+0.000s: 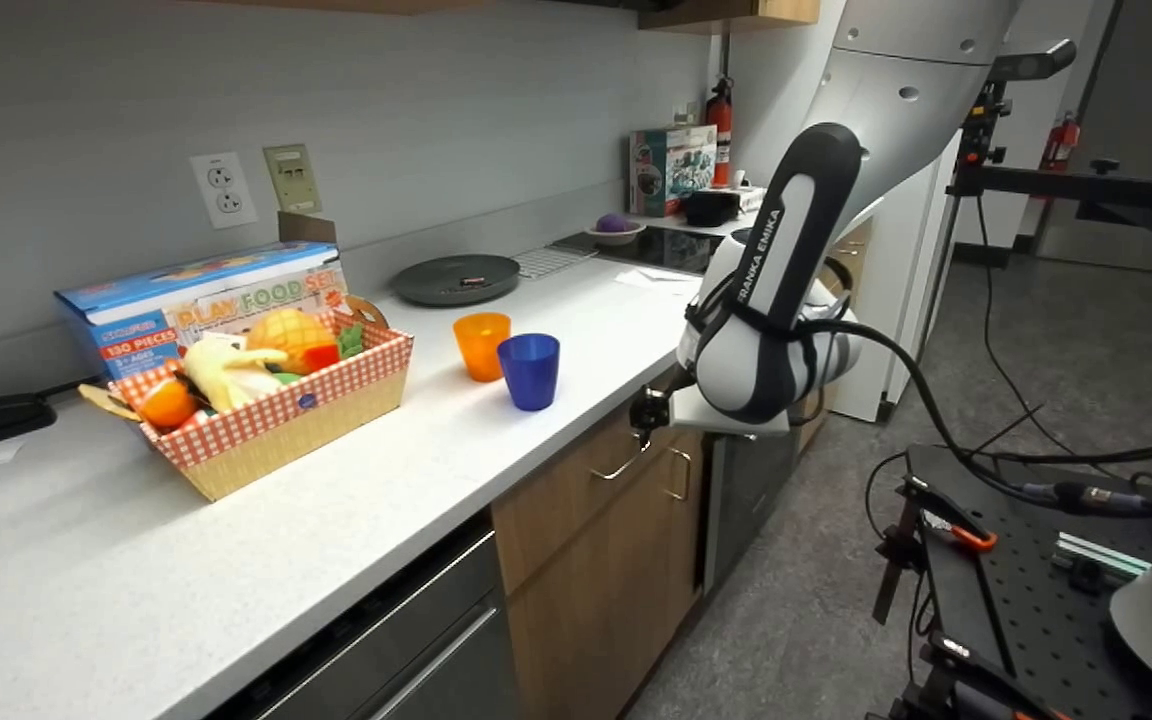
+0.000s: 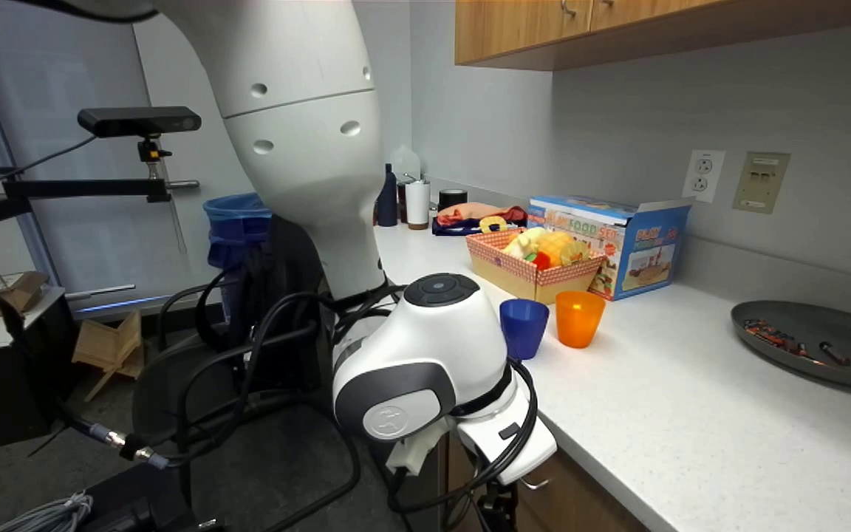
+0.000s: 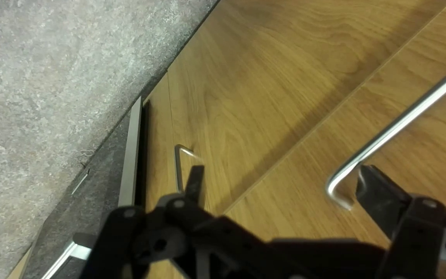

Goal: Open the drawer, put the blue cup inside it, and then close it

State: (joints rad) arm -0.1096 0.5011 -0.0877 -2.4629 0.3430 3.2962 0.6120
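The drawer (image 1: 561, 490) is closed, its light wood front flush below the countertop. Across it runs a slim metal bar handle (image 3: 397, 124). My gripper (image 3: 281, 170) is open at the drawer front, its fingers spread wide. One end of the handle reaches into the gap between them, close beside the right-hand finger (image 3: 381, 197) in the wrist view; whether they touch I cannot tell. Nothing is gripped. The blue cup (image 1: 529, 372) stands upright on the counter near its front edge, and in an exterior view the blue cup (image 2: 523, 329) shows partly behind the arm.
An orange cup (image 1: 482, 345) stands beside the blue one. On the counter are a basket of play food (image 1: 286, 410), a play food box (image 2: 610, 236) and a dark pan (image 1: 456, 279). A cabinet door handle (image 3: 178, 166) juts out under the drawer, near my left-hand finger.
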